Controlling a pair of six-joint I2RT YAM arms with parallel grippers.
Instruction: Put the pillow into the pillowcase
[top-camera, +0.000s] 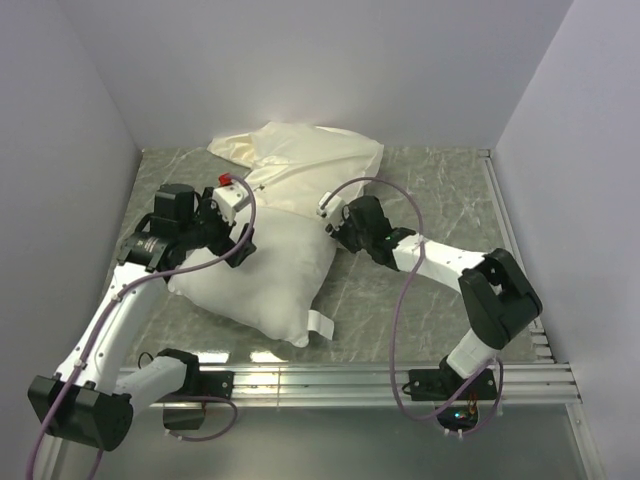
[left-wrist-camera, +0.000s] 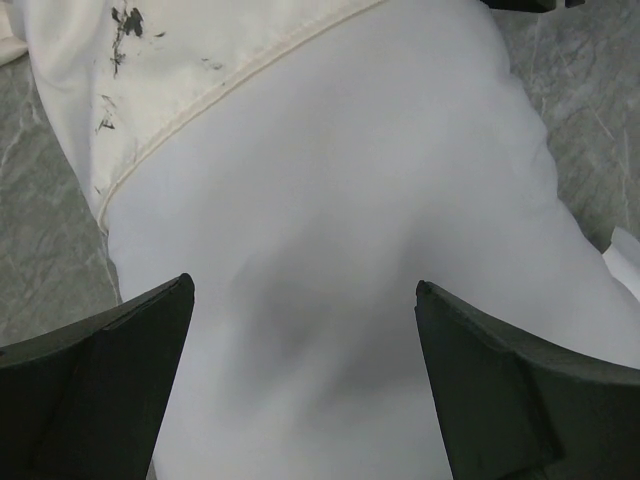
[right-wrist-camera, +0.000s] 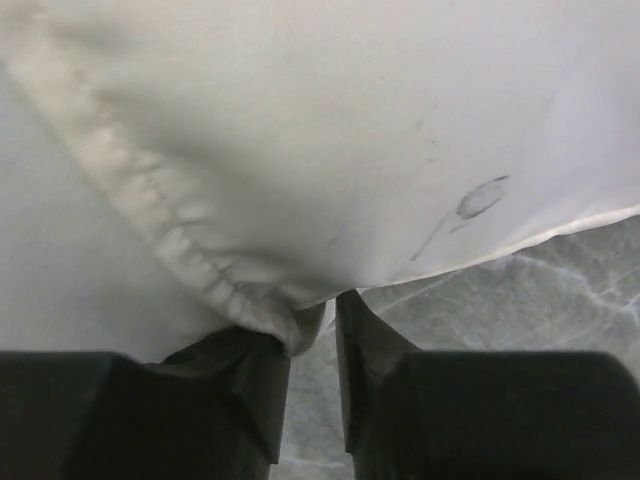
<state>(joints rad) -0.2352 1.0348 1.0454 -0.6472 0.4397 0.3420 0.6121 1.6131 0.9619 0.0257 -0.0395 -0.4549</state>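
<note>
Left gripper (left-wrist-camera: 304, 290) agape, right (right-wrist-camera: 312, 330) perhaps pinching

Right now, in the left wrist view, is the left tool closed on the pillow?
No, the left tool has its fingers standing wide apart, with the pillow showing as plain white fabric across the whole gap between them.

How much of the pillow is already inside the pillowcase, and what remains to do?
Done: the pillowcase hem covers only the far end of the pillow. In hand: the right gripper pinches that hem; the left gripper hangs open over the pillow. Left: most of the pillow is outside.
</note>
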